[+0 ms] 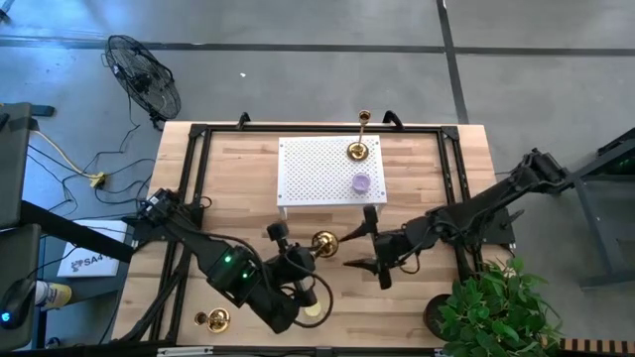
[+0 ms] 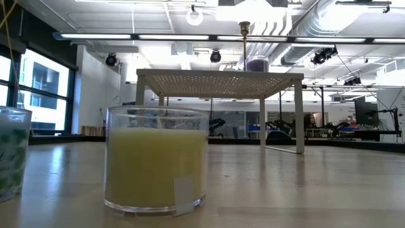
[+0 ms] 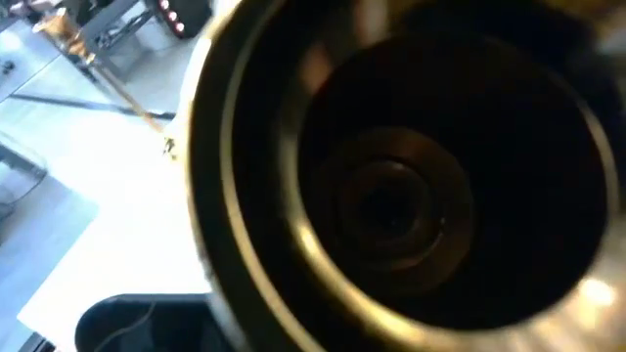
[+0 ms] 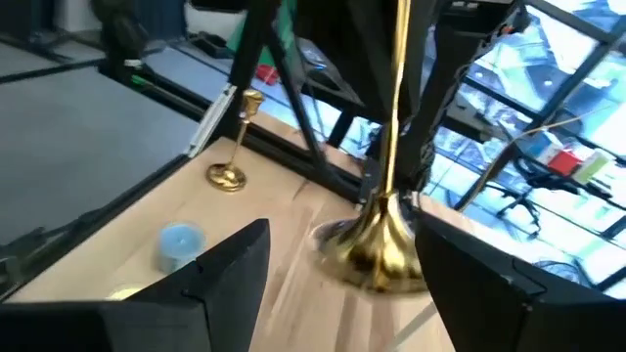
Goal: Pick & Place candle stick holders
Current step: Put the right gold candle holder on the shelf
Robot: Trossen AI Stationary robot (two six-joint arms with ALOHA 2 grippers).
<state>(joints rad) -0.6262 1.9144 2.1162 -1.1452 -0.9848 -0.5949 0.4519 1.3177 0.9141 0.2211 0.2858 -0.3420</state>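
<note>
Bright, even light falls from ceiling strip lamps (image 2: 215, 38) far behind the table (image 1: 238, 178), casting only soft shadows. The near glass candle (image 2: 155, 159) looks slightly soft. The left wrist view is heavily blurred, filled by a dark, glinting brass holder (image 3: 391, 186).

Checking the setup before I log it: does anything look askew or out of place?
Nothing looks spilled or damaged. One gold candle stick holder is in the left gripper, its candle cup filling the left wrist view; the slim-stemmed gold holder stands upright on the white perforated stand.
</note>
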